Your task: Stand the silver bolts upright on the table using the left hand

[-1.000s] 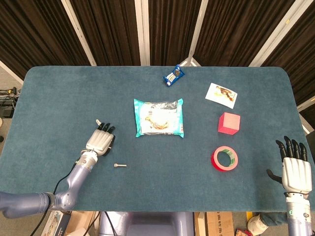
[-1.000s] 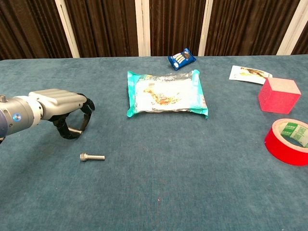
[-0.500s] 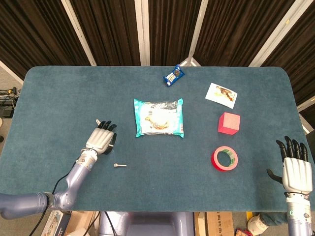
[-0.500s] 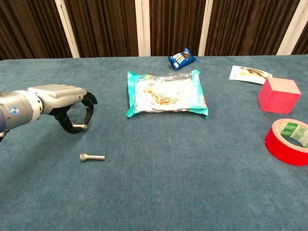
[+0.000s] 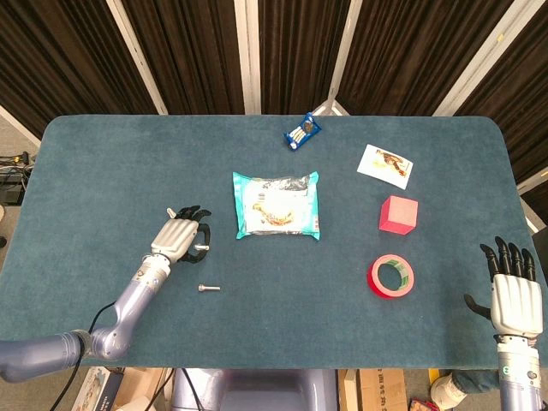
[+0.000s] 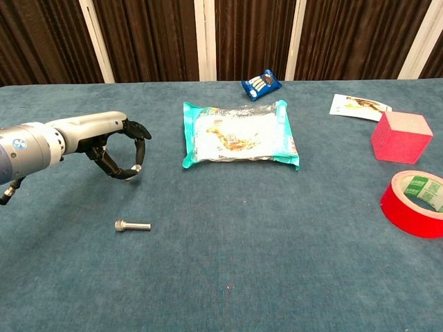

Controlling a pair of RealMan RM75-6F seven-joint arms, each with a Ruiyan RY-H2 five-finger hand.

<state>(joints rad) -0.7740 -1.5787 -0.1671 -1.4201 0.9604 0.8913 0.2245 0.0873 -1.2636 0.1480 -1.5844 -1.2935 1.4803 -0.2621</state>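
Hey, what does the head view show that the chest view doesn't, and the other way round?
Only the head view shows the right hand, open at the table's near right corner, and all the table's edges.

Only the chest view shows, side on, the thumb curled under the left hand, seemingly pinching a small silver bolt.

Both show the left hand, the lying bolt, teal packet, blue packet, card, red cube and tape roll.

No legible text, labels or numbers anywhere.
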